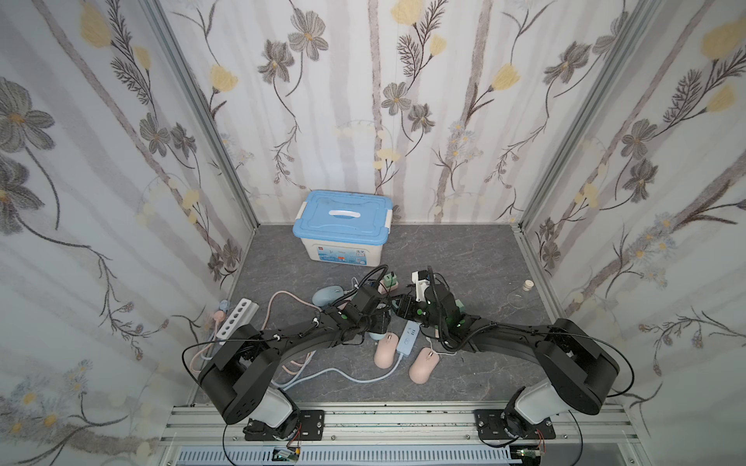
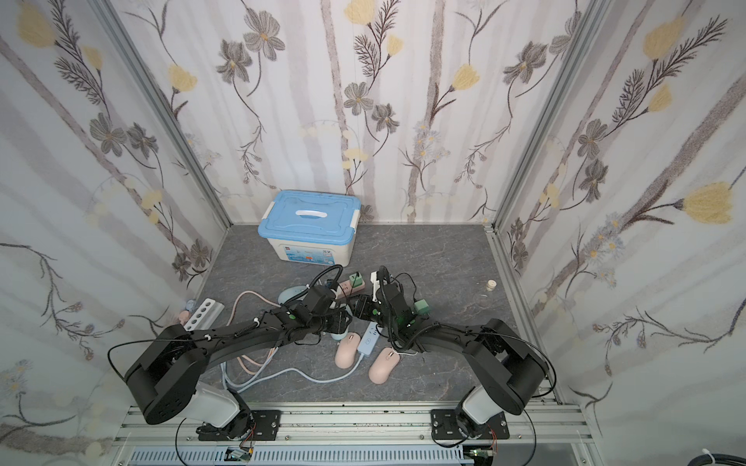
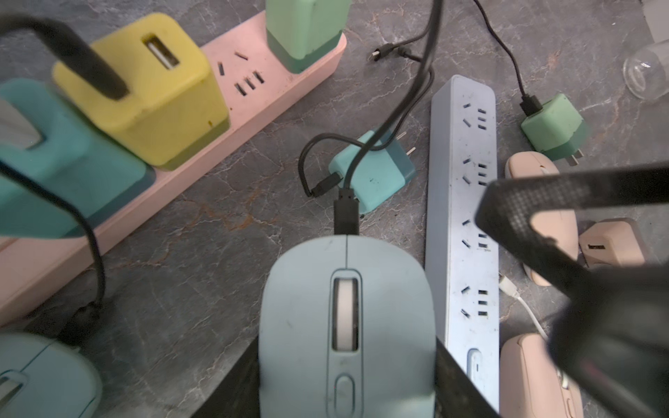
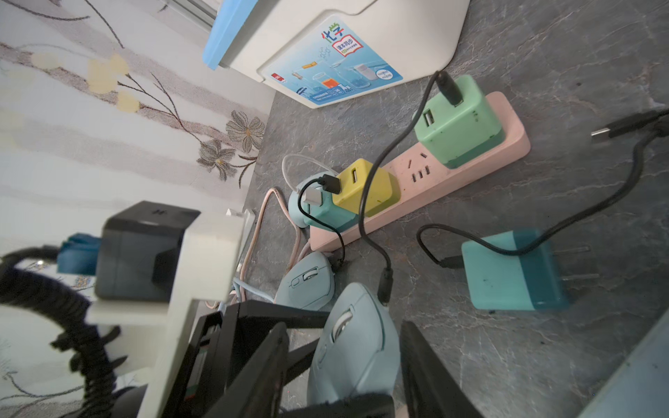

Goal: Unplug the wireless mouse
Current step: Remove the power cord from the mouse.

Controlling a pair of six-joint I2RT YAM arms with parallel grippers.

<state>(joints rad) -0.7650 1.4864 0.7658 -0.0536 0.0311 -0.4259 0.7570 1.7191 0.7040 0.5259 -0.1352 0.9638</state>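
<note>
The pale blue wireless mouse (image 3: 307, 307) is held up above the grey marbled table (image 1: 464, 262), in the middle of the clutter. It is just beside the blue power strip (image 3: 463, 181), and its long axis runs parallel to the strip. Its nose points away from the arm bases, toward the pink power strip (image 3: 253, 72) and the blue-lidded storage box (image 1: 343, 226) at the back wall. The scroll wheel faces up.

A black cable plug (image 3: 346, 213) sits in line with that axis, right at the nose, and looks seated there. In the right wrist view its cable climbs to the green charger (image 4: 456, 123) at the end of the pink strip.

The left gripper (image 3: 347, 391) comes down over the rear half of the mouse. Its fingers (image 3: 459, 391) press against both flanks, closed to the width of the mouse body and holding it.

The right gripper (image 1: 399, 310) hangs close in front of the left one, near the plug end. Its fingers (image 3: 535, 195) stand apart, and the one I can see clearly hovers above the blue strip beside the plug. I see nothing clamped in it, and the plug is not between its fingers.
</note>
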